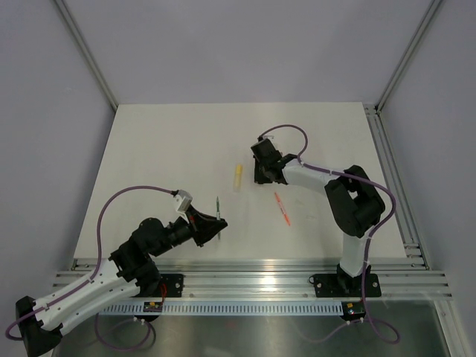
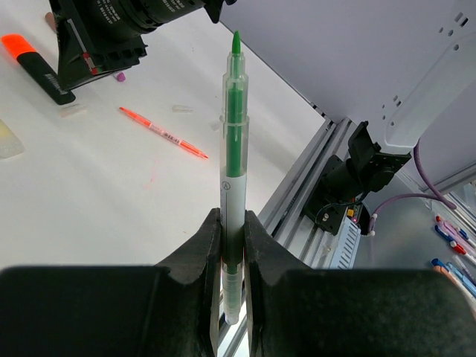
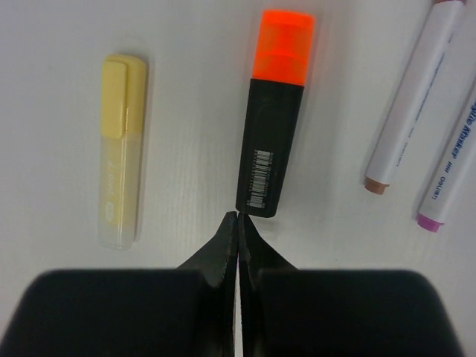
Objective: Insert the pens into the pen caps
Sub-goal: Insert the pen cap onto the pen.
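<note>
Holding a green pen in the left pincer, closed tight on the lower barrel and raised off the tabletop, near the front edge and well apart from everything else. Gripped low, probably to leave the green tip end free and pointing outward for a cap to meet it.

Showing the right pincer shut and empty, tips pressed together just at the butt end of the black highlighter. Lined up with its length, so perhaps placed to nudge or square it rather than to lift it. Cannot tell whether touching or barely apart. Lying flat on the tabletop, orange end away from the tips.

Counting pens, six in all:
- one green pen, in the grip
- one black highlighter
- one yellow highlighter, flat and parallel just beside the black one
- on the other side, a brown-tipped pen and a purple-tipped pen, both white and lying side by side
- one thin red pen, alone and nearer the arms

Counting likely loose caps from the left wrist view, two in all:
- a pale cap close to the black highlighter
- a clear cap beyond the red pen

Too small to be sure of either of the two.
</note>
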